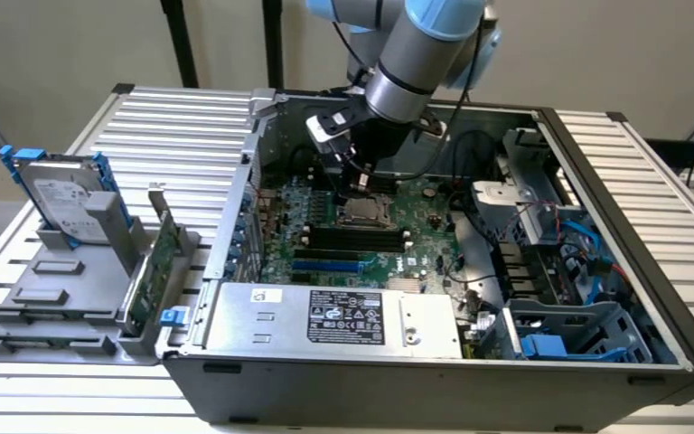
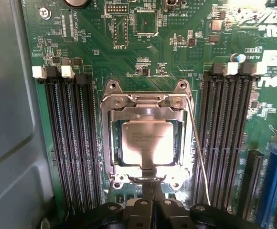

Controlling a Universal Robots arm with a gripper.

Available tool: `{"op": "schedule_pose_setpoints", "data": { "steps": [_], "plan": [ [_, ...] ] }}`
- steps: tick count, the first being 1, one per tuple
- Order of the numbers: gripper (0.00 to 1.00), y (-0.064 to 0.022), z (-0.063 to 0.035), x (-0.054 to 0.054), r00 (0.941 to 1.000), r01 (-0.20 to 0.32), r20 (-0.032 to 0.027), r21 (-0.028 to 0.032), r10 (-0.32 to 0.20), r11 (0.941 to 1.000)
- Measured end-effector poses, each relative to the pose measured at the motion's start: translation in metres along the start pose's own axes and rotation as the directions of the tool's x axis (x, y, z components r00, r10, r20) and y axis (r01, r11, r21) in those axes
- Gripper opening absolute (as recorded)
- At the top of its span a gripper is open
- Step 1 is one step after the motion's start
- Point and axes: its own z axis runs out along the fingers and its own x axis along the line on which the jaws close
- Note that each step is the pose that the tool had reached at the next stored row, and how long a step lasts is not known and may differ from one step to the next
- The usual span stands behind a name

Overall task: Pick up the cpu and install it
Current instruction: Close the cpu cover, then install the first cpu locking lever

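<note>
Setting: slatted metal table (image 1: 672, 181) carrying an open computer case (image 1: 444, 398); pale wall behind.

Side items: hard drive in a blue bracket (image 1: 64, 194), standing in a grey holder (image 1: 46, 298) at the exterior view's left, outside the case.

Inside the case: green motherboard (image 2: 176, 62), black memory slots (image 2: 69, 143) on both sides of the metal socket frame (image 2: 111, 138), and a thin wire lever (image 2: 199, 152) beside the frame.

Item: cpu (image 2: 145, 140), flat, silver top up, lying within the socket frame.

Gripper (image 2: 148, 179): fingers pressed together, holding nothing, with the tips over the cpu's near edge. Contact cannot be told. The arm reaches down into the case.
</note>
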Motion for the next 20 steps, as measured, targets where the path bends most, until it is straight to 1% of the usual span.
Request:
{"op": "schedule_pose_setpoints", "data": {
  "steps": [2,4,10,11,12,20],
  "plan": [
    [0.11,-0.0038,-0.0017,-0.003,1.0000,0.000,-0.0018,0.0001,0.000,1.0000],
    [0.11,-0.0113,-0.0017,-0.006,1.0000,0.001,-0.0033,0.0001,-0.001,1.0000],
    [0.11,-0.0395,-0.0027,-0.012,0.9999,0.003,-0.0099,0.0004,-0.003,1.0000],
    [0.11,-0.0427,-0.0030,-0.012,0.9999,0.003,-0.0105,0.0005,-0.003,1.0000],
    [0.11,-0.0443,-0.0029,-0.012,0.9999,0.003,-0.0110,0.0005,-0.003,1.0000],
    [0.11,-0.0444,-0.0029,-0.012,0.9999,0.003,-0.0109,0.0004,-0.003,1.0000]
  ]
}}
